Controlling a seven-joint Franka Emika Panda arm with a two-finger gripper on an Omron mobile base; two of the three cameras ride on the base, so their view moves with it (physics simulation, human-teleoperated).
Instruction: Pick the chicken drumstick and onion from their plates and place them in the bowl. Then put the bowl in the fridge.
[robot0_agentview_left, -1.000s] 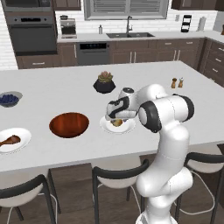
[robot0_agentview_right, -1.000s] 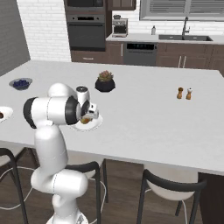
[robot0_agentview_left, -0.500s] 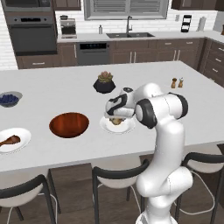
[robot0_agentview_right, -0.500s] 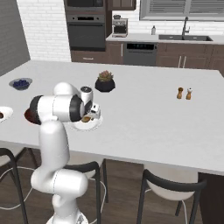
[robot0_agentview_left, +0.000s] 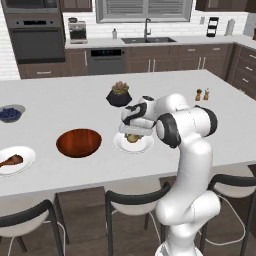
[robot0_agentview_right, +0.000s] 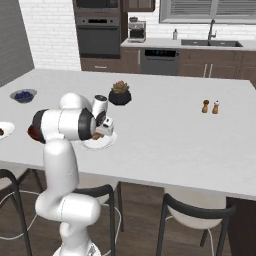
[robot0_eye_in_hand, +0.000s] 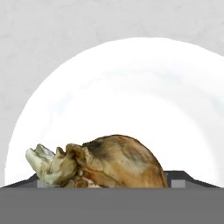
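Note:
The onion (robot0_eye_in_hand: 118, 159), yellowish-brown, lies on its white plate (robot0_eye_in_hand: 131, 87) in the middle of the island. My gripper (robot0_agentview_left: 132, 131) is down over it, jaws open, with a dark fingertip (robot0_eye_in_hand: 179, 177) on each side of the bulb. The onion (robot0_agentview_left: 133, 138) still rests on the plate (robot0_agentview_left: 145, 146). Left of it sits the reddish-brown wooden bowl (robot0_agentview_left: 79, 142). Further left, the chicken drumstick (robot0_agentview_left: 11, 160) lies on the second plate (robot0_agentview_left: 27, 154). A tall grey face (robot0_agentview_right: 9, 45) at the far left may be the fridge; I cannot tell.
A black succulent pot (robot0_agentview_left: 119, 95) stands just behind the onion plate. A small grey bowl of blueberries (robot0_agentview_left: 9, 114) is at the far left, and salt and pepper shakers (robot0_agentview_left: 202, 94) at the right. Stools (robot0_agentview_left: 137, 200) line the island's near edge.
My hand has tilted and risen slightly over the onion plate and the fingers have drawn slightly closer around the onion. The onion has turned and shifted a little on its plate.

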